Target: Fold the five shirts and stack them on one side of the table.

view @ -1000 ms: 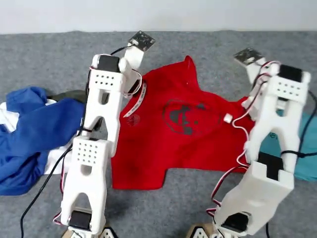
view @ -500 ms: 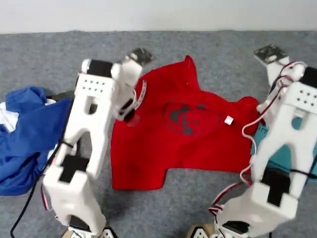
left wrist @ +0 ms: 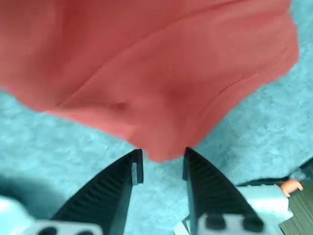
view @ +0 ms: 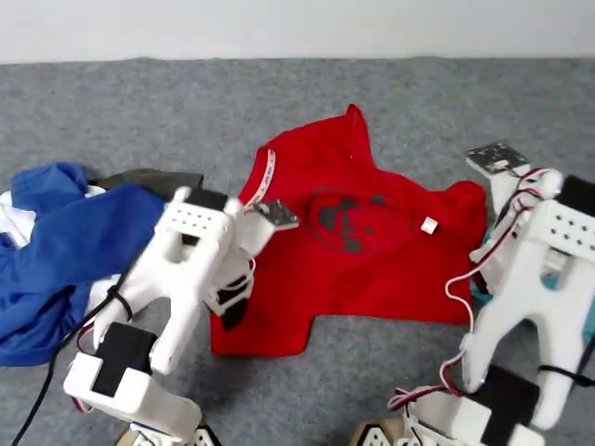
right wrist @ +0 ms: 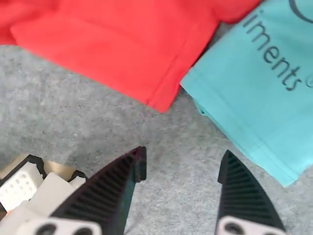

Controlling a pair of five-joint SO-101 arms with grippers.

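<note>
L hand (left wrist: 163,164), R hand (right wrist: 183,166) spread by red shirt (view: 363,265).

The left arm (view: 181,269) and right arm (view: 544,269) are white plastic with perforated panels and black motor blocks (view: 121,358). Red, white and black wires (view: 450,295) run along them. The jaws are black and ribbed.

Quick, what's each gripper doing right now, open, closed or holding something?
Left gripper: open, holding nothing, at the edge of the red shirt.
Right gripper: open, holding nothing, over the table beside the teal shirt.
</note>
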